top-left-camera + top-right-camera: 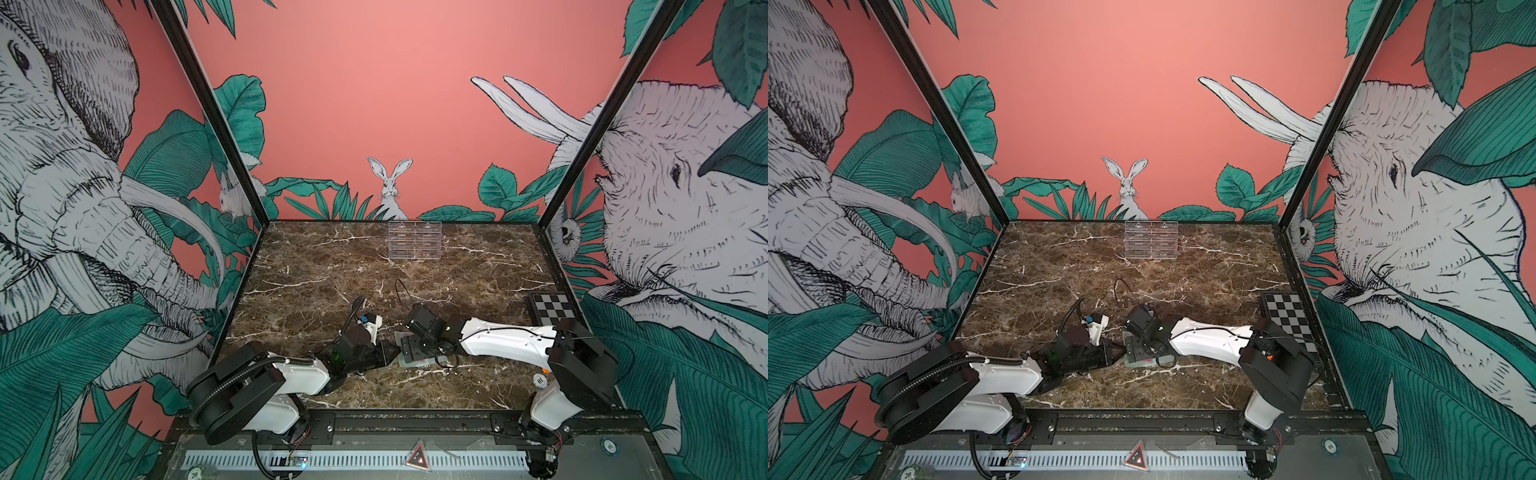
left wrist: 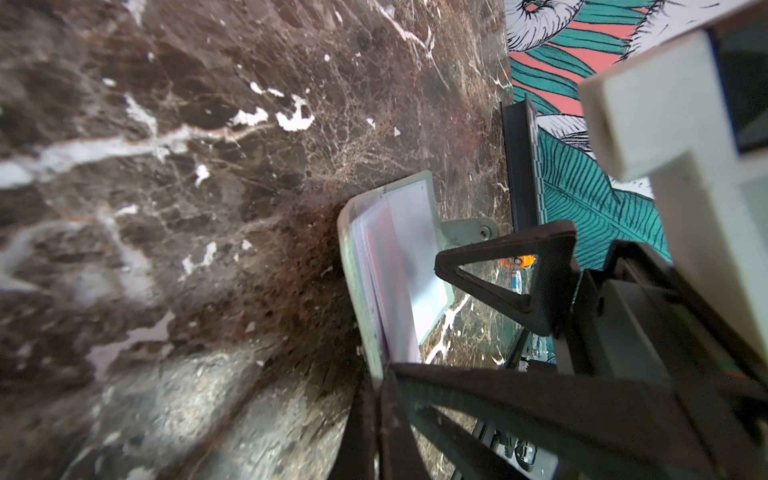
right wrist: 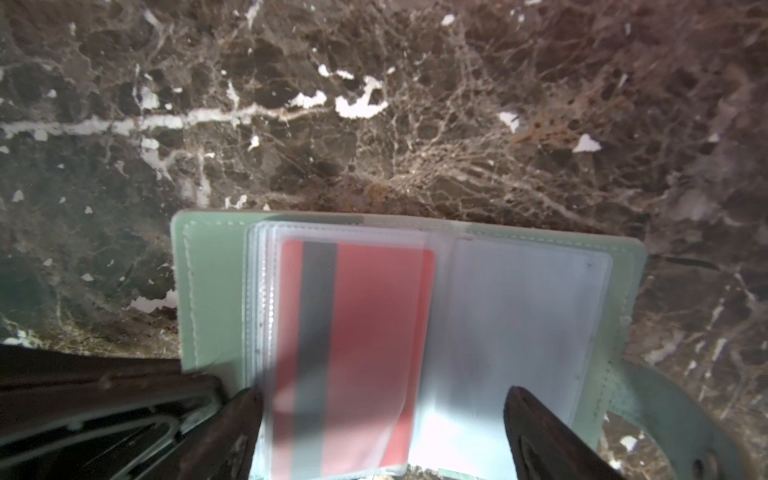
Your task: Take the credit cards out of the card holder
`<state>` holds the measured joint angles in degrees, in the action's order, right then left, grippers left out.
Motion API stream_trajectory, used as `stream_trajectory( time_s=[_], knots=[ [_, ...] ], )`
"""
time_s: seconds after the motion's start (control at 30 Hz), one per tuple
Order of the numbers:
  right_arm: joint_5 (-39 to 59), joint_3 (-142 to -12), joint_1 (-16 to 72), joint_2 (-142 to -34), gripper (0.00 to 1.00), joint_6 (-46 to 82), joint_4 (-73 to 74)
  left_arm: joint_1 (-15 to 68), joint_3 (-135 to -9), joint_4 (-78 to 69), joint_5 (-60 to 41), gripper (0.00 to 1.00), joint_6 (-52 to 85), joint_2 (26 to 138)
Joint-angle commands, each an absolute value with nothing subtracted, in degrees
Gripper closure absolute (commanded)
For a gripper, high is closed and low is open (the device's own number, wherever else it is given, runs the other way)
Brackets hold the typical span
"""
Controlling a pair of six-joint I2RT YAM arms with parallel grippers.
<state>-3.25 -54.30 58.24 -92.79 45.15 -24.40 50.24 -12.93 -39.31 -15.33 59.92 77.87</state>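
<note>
So the card holder (image 1: 405,361) is lying open on the marble table (image 1: 332,270), near edge, about the middle, right between the two arms. The left gripper (image 2: 380,374) is clamped tight, and in the left wrist view it looks pinched on the edge of the sage-green cover, basically pinning the thing down. The right gripper (image 3: 382,395) is spread wide and hanging just over the open pages with nothing in it, one finger on each side of the top clear sleeve. Inside that sleeve you can see a credit card (image 3: 374,332), red face up with the dark stripe, fully tucked in. The facing sleeve looks empty, and I can't tell if the sleeves stacked underneath have more cards. The snap tab (image 3: 665,415) is flopped out flat on the table. My read: the holder is open and braced, nothing's out yet, and we're at the "go grab the first card" step. Next move probably needs the right claw to come down at the sleeve's open end, get on the card edge itself and not just the plastic, then slide it out along the sleeve while the left side holds the cover put. Tricky bit is that the sleeves are floppy and slick, so it could easily pinch the whole page. The clear acrylic stand (image 1: 414,241) at the far side and the checkered board (image 1: 550,309) on the right are well out of the way.
</note>
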Motion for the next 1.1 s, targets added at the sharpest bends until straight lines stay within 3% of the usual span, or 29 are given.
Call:
stream_trajectory(
  time_s=[0.0,0.53,1.07],
  knots=[
    [-5.88,-53.78,58.49,-92.2,0.11,46.01,-26.45,50.71,-13.45,-41.17,-15.1,1.0,58.97,77.03],
    [-4.74,-52.03,58.1,-87.83,0.09,45.54,-23.66,50.71,-13.45,-41.13,-14.96,1.0,58.96,77.08],
    [-3.3,-52.38,57.92,-90.32,0.09,45.35,-22.63,50.71,-13.78,-41.05,-15.12,1.0,58.76,77.21]
  ],
)
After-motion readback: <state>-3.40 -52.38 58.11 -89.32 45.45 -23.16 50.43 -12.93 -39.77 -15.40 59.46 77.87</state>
